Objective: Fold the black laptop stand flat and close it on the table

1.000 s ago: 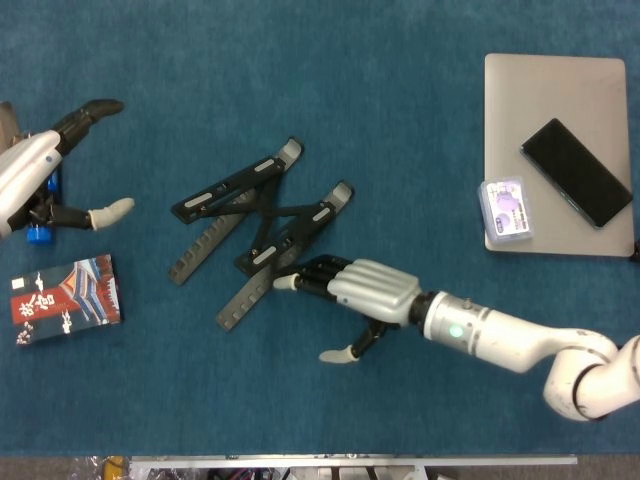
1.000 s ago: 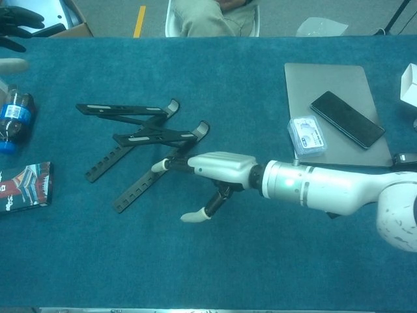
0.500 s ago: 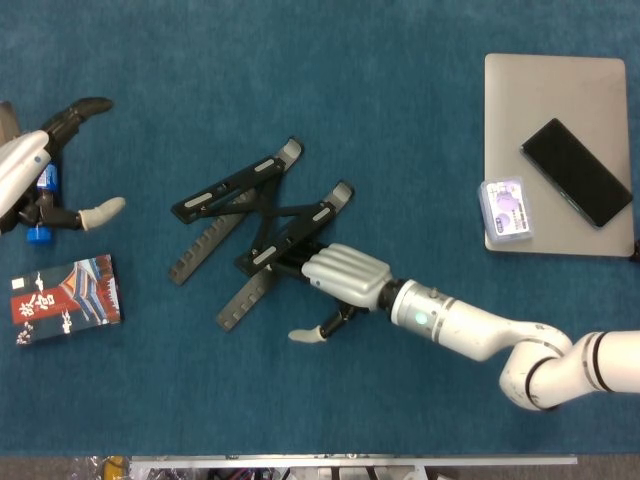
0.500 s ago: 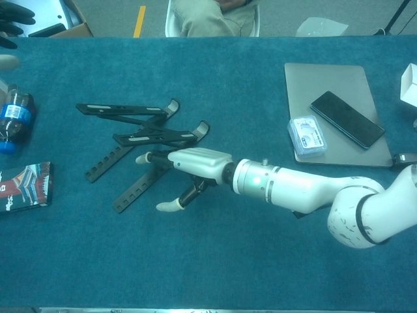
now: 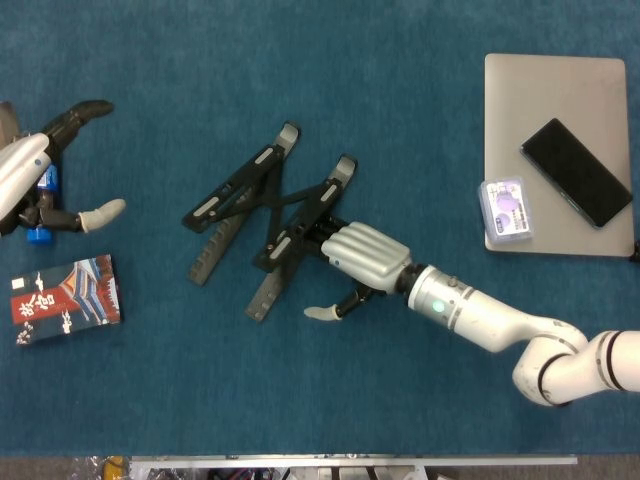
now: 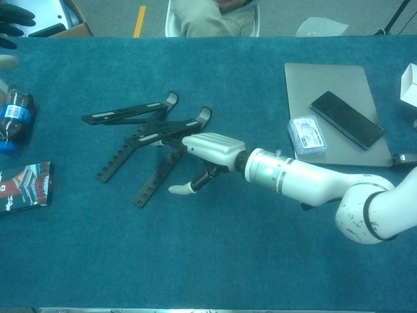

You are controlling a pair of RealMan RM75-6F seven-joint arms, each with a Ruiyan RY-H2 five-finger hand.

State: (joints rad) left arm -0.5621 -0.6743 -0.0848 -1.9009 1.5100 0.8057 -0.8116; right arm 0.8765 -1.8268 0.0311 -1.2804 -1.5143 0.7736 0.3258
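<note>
The black laptop stand (image 5: 268, 220) lay unfolded at the centre of the blue tabletop (image 5: 400, 90), its notched legs splayed toward the lower left. The right hand (image 5: 362, 262) had its fingers under the stand's right arm, thumb spread apart toward the lower left; whether it actually gripped the bar could not be told. The left hand (image 5: 40, 175), at the left edge, was spread wide and held nothing, above a blue bottle (image 6: 13, 117).
</note>
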